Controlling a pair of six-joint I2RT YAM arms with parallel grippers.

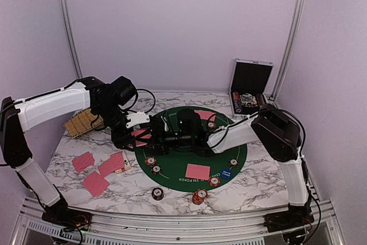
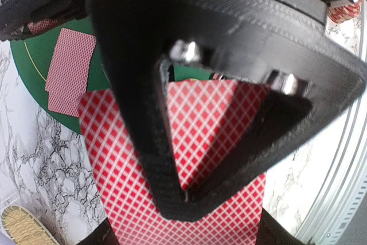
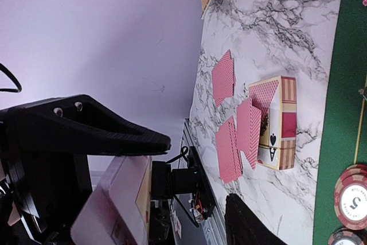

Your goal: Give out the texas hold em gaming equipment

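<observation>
My left gripper [image 1: 136, 134] is over the left edge of the green mat [image 1: 172, 170], shut across the width of a red-backed stack of cards [image 2: 114, 159]. My right gripper [image 1: 162, 140] meets it from the right and is open. Its upper finger [image 2: 137, 84] lies on the top card. The stack also shows in the right wrist view [image 3: 114, 205], with a gap to the lower finger [image 3: 249, 225]. Card pairs lie on the mat [image 1: 198, 171] and on the marble at left [image 1: 95, 183]. Striped chips [image 1: 150, 161] and a blue disc [image 1: 226, 172] sit on the mat. No black triangular marker shows.
A card box [image 3: 275, 121] lies among the cards at left. A straw basket [image 1: 83, 121] sits at the back left. An open silver case [image 1: 250, 84] stands at the back right. Two chips [image 1: 199, 197] lie on the marble near the front edge.
</observation>
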